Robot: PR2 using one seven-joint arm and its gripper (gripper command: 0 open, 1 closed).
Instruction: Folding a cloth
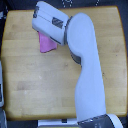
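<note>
1. The cloth (46, 44) lies in the upper left of the frame on the wooden surface (30, 75), a small pink-magenta piece partly hidden under the robot's wrist.
2. It looks thin, light and limp, likely to sag and crease when lifted; a free corner or edge at its lower end seems the best place to take hold.
3. The gripper (39, 21) sits directly above the cloth's upper end; whether it is clenched, released or grasping fabric cannot be told from this view.
4. The arm (87, 70) is smooth, white and rounded.
5. The surface is pale, matte wood with rounded corners.
</note>
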